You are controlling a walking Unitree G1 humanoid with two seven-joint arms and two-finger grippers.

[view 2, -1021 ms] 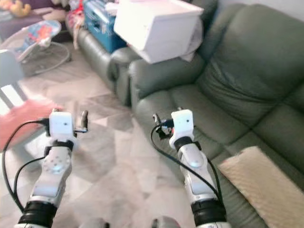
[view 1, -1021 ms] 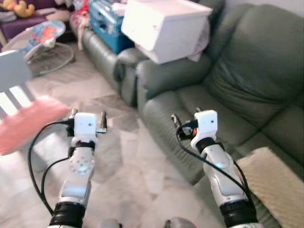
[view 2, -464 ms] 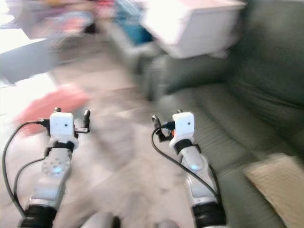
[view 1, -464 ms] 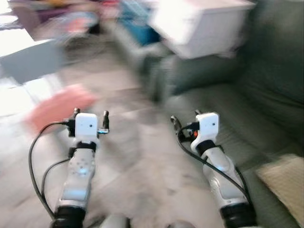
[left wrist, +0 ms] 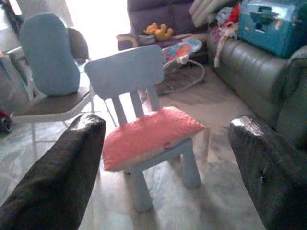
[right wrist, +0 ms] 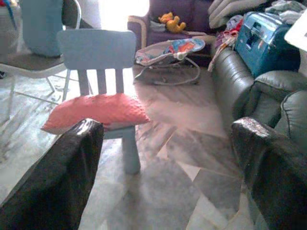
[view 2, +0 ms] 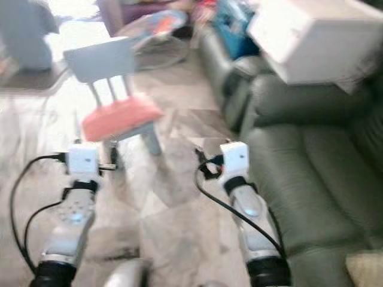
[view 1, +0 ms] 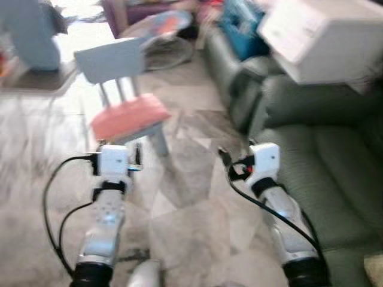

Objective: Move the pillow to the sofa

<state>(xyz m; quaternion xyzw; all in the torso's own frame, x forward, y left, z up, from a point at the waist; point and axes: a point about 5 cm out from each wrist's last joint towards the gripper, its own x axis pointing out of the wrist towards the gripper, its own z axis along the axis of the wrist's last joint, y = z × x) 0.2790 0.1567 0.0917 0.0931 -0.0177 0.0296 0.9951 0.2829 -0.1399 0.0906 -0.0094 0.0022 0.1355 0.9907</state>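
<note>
A coral-pink pillow (view 1: 128,115) lies on the seat of a small light-blue chair (view 1: 111,59), on the floor ahead and left of centre. The green sofa (view 1: 326,173) runs along the right side. Both arms are held forward at chest height over the tiled floor, short of the chair. My left gripper (view 1: 118,148) is open and empty; its wrist view frames the pillow (left wrist: 151,136) between the two fingers (left wrist: 62,172). My right gripper (view 1: 237,150) is also open and empty, with the pillow (right wrist: 96,110) off to one side between its fingers (right wrist: 268,167).
A white box (view 1: 323,39) rests on the sofa arm, with a blue case (view 1: 239,18) behind it. A baby bouncer (view 1: 161,27) stands past the chair. A grey chair with a blue cushion (left wrist: 50,52) is at the far left. Tiled floor lies between me and the chair.
The camera has swung left, so the chair with the pillow now sits ahead instead of at the left edge. Both arms keep the same pose, grippers still open.
</note>
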